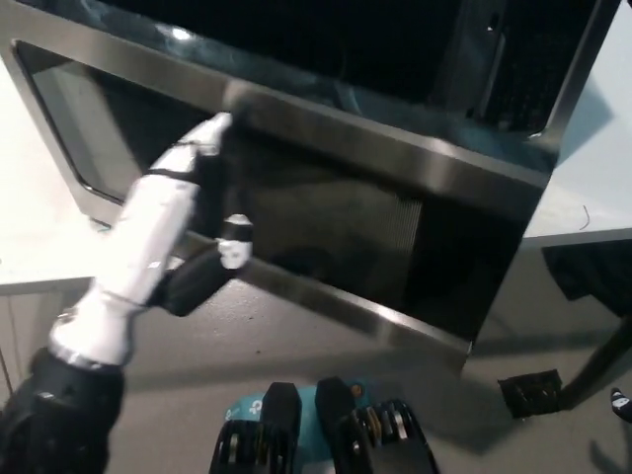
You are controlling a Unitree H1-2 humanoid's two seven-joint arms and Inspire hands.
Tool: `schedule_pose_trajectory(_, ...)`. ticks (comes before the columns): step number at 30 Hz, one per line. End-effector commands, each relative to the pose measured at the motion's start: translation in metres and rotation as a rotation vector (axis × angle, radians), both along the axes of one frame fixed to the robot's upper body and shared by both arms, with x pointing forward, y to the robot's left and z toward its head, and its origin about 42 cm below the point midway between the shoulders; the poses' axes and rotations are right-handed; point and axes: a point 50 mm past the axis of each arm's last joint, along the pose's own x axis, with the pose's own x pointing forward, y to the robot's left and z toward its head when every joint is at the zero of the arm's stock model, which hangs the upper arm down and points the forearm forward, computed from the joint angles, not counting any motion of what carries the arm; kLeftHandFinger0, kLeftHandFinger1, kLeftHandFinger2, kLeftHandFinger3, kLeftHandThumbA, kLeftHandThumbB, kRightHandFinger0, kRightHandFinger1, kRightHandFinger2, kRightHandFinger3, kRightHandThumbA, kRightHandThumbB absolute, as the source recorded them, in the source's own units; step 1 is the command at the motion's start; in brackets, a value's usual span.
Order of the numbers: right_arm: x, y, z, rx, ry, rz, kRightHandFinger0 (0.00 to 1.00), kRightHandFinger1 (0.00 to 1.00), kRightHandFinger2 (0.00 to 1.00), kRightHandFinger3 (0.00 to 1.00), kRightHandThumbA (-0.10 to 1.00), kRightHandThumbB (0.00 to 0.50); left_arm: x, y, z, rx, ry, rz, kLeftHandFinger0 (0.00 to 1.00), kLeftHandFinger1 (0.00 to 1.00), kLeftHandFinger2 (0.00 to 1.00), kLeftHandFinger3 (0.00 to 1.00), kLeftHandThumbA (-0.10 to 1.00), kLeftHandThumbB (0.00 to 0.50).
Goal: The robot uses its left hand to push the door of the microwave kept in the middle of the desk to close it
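The microwave [513, 69] stands on the pale desk [592, 188], its dark glass door [395, 237] with a steel frame swung part of the way towards the body. My white left hand [193, 197] comes up from the lower left and lies flat against the door's outer face, open and motion-blurred, holding nothing. Only a black tip of my right hand [620, 399] shows at the lower right edge, well away from the microwave.
The desk's front edge [39, 281] runs along the left, with grey floor below it. A black plate [528, 390] and a dark slanted leg [602, 355] sit on the floor at the lower right.
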Motion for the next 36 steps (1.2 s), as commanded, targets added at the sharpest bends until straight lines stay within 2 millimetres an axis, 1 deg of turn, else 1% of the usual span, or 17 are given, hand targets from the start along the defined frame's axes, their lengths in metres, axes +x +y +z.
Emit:
schedule_pose_trajectory(1,0.009,-0.011,0.014,-0.034,-0.031,0.003,1.0,1.0,1.0,1.0,0.58,0.0,-0.002,-0.029,0.004,0.18,-0.176,-0.07,1.0,1.0,1.0,1.0,-0.1,0.0)
schedule_pose_trajectory(6,0.007,-0.01,0.012,-0.031,-0.027,0.002,1.0,1.0,1.0,1.0,0.58,0.0,0.012,-0.039,-0.009,0.227,-0.19,-0.07,1.0,1.0,1.0,1.0,-0.1,0.0)
schedule_pose_trajectory(12,0.002,-0.006,0.005,-0.026,-0.012,0.007,1.0,1.0,1.0,1.0,0.58,0.0,0.058,-0.05,-0.011,0.344,-0.228,-0.033,1.0,1.0,1.0,1.0,-0.1,0.0)
schedule_pose_trajectory(17,0.001,-0.003,0.003,-0.023,-0.005,0.013,1.0,1.0,1.0,1.0,0.58,0.0,0.111,-0.054,0.0,0.451,-0.333,0.073,1.0,1.0,0.99,1.0,-0.1,0.0)
schedule_pose_trajectory(18,0.001,-0.003,0.003,-0.023,-0.005,0.013,1.0,1.0,1.0,1.0,0.58,0.0,0.121,-0.054,0.004,0.477,-0.345,0.106,1.0,0.98,0.93,1.0,-0.1,0.0)
schedule_pose_trajectory(19,-0.003,-0.002,-0.001,-0.021,0.003,0.015,1.0,1.0,1.0,1.0,0.58,0.0,0.129,-0.054,0.007,0.505,-0.356,0.138,1.0,0.89,0.86,0.96,-0.08,0.0)
schedule_pose_trajectory(20,-0.003,-0.001,-0.001,-0.021,0.004,0.016,1.0,1.0,1.0,1.0,0.58,0.0,0.134,-0.054,0.01,0.514,-0.37,0.149,0.98,0.85,0.83,0.94,-0.07,0.0)
schedule_pose_trajectory(21,-0.003,-0.001,-0.001,-0.021,0.004,0.016,1.0,1.0,1.0,1.0,0.58,0.0,0.138,-0.055,0.016,0.532,-0.391,0.167,0.81,0.73,0.74,0.87,0.04,0.0)
schedule_pose_trajectory(22,-0.003,-0.001,-0.001,-0.021,0.004,0.016,1.0,1.0,1.0,1.0,0.58,0.0,0.146,-0.055,0.024,0.555,-0.434,0.199,0.73,0.65,0.67,0.83,0.07,0.005)
schedule_pose_trajectory(23,-0.008,0.0,-0.004,-0.019,0.013,0.016,1.0,1.0,1.0,1.0,0.58,0.0,0.154,-0.054,0.031,0.602,-0.441,0.23,0.53,0.5,0.56,0.75,0.32,0.016)
schedule_pose_trajectory(27,-0.011,0.001,-0.007,-0.015,0.019,0.015,1.0,1.0,1.0,1.0,0.58,0.0,0.17,-0.054,0.044,0.629,-0.484,0.279,0.2,0.24,0.36,0.6,0.62,0.125)
schedule_pose_trajectory(30,-0.014,0.002,-0.01,-0.012,0.024,0.015,1.0,1.0,1.0,1.0,0.58,0.0,0.187,-0.052,0.055,0.663,-0.514,0.336,0.0,0.05,0.21,0.5,0.84,0.282)
schedule_pose_trajectory(32,-0.016,0.003,-0.011,-0.011,0.027,0.015,1.0,1.0,1.0,1.0,0.58,0.0,0.196,-0.051,0.061,0.703,-0.522,0.373,0.0,0.0,0.13,0.45,1.0,0.376)
schedule_pose_trajectory(33,-0.016,0.003,-0.011,-0.011,0.027,0.015,1.0,1.0,1.0,1.0,0.58,0.0,0.199,-0.051,0.064,0.713,-0.522,0.381,0.0,0.0,0.1,0.43,1.0,0.416)
schedule_pose_trajectory(34,-0.017,0.005,-0.014,-0.006,0.029,0.014,1.0,1.0,1.0,1.0,0.58,0.0,0.201,-0.051,0.064,0.719,-0.523,0.38,0.0,0.0,0.1,0.43,1.0,0.415)
schedule_pose_trajectory(35,-0.018,0.005,-0.014,-0.006,0.03,0.013,1.0,1.0,1.0,1.0,0.58,0.0,0.206,-0.051,0.067,0.752,-0.521,0.409,0.0,0.0,0.06,0.42,1.0,0.486)
schedule_pose_trajectory(36,-0.018,0.005,-0.014,-0.006,0.03,0.013,1.0,1.0,1.0,1.0,0.58,0.0,0.209,-0.052,0.069,0.775,-0.504,0.423,0.0,0.0,0.05,0.42,1.0,0.494)
